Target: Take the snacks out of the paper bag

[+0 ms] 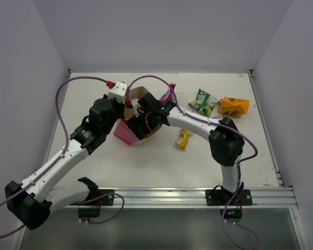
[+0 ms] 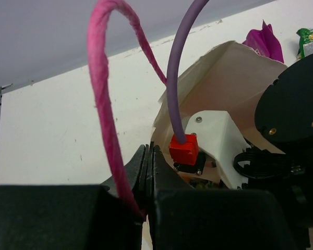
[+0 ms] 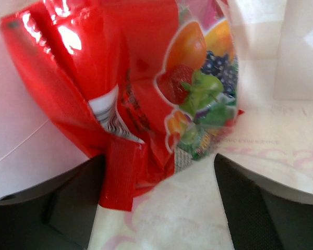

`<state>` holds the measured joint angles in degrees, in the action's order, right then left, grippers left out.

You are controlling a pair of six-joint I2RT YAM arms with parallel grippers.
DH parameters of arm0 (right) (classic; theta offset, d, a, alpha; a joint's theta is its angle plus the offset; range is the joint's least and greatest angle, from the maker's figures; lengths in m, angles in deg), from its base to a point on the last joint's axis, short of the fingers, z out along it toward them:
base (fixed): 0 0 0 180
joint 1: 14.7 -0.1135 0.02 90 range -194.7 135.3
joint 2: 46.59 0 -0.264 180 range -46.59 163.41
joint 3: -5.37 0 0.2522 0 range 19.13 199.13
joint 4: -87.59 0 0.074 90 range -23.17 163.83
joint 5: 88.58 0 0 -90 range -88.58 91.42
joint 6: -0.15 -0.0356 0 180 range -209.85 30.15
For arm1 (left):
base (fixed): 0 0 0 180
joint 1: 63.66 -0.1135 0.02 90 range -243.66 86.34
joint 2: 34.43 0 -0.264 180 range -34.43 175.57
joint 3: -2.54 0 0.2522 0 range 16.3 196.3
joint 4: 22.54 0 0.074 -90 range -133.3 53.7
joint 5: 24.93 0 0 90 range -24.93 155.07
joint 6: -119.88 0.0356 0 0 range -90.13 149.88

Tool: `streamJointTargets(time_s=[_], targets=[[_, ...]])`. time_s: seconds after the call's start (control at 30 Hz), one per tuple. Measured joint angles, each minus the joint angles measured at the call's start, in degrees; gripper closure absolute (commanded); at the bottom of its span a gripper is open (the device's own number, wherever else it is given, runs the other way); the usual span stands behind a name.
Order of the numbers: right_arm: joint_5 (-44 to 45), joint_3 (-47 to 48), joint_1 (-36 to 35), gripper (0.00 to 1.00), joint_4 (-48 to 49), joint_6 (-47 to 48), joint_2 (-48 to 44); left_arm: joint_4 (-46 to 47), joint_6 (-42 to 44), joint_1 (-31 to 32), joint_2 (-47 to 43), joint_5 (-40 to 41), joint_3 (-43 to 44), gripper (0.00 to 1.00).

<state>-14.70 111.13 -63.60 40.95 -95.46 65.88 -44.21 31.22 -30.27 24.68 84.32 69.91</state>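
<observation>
- Near the middle of the desk (image 1: pixel 146 166), the paper bag (image 1: pixel 140 94) is mostly hidden from above by the two black arm ends crowding at its mouth.
- From above, the right jaws cannot be seen at all. They are down inside the bag.
- The bag leans over, and one pink side panel (image 1: pixel 125 132) pokes out at its near left.
- The right wrist view cuts off the top of the red packet (image 3: pixel 130 88), so its whole shape does not show.
- The left wrist view shows only part of the bag's tan wall. A purple cable (image 2: pixel 180 67) crosses in front of it, and a round black arm part (image 2: pixel 295 104) blocks its right side.
- Something yellowish sits low in the bag behind a red plug (image 2: pixel 184 148). It is too small to tell what it is.
- The left jaws are pressed together on the pink cord handle (image 2: pixel 101 104), which loops up high above them.
- The right jaws are spread wide, with a dark finger (image 3: pixel 47 208) on each side of the red packet. The packet's low corner is just beside one finger; I cannot tell if they touch.
- The red packet lies inside the bag, on pale paper with pink printing.
- Out on the desk, right of the bag, are a green packet (image 1: pixel 203 100) and an orange packet (image 1: pixel 233 105), just beside each other.
- A yellow packet (image 1: pixel 183 138) lies nearer the arm bases.
- A purple packet (image 1: pixel 170 95) sits at the bag's far right edge.
</observation>
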Motion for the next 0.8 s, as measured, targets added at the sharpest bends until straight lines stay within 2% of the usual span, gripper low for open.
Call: streamJointTargets(time_s=[0.17, 0.2, 0.23, 0.27, 0.43, 0.6, 0.8], targets=[[0.02, -0.28, -0.26, 0.41, 2.43, -0.50, 1.55, -0.09, -0.02, 0.00, 0.00, -0.02, 0.02, 1.00], [0.00, -0.44, -0.26, 0.51, 3.17, -0.52, 1.70, -0.11, -0.02, 0.00, 0.00, -0.04, 0.02, 1.00], [-0.04, -0.68, -0.26, 0.56, 3.96, -0.57, 1.81, -0.09, -0.02, 0.00, 0.00, -0.04, 0.02, 1.00], [-0.07, -0.92, -0.26, 0.67, 4.70, -0.76, 1.86, -0.04, -0.04, 0.00, -0.02, -0.11, 0.02, 1.00], [0.00, -3.58, -0.22, 0.98, 9.33, -1.31, 1.86, -0.09, -0.09, 0.00, -0.09, -0.66, 0.00, 1.00], [0.20, -6.08, -0.20, 1.00, 13.25, -1.64, 1.05, -0.28, -0.11, 0.00, -0.55, -0.83, -0.09, 1.00], [1.90, -7.43, -0.22, 1.00, 13.25, -1.64, -3.74, -0.28, 0.13, 0.00, -0.94, 0.15, -0.28, 1.00]])
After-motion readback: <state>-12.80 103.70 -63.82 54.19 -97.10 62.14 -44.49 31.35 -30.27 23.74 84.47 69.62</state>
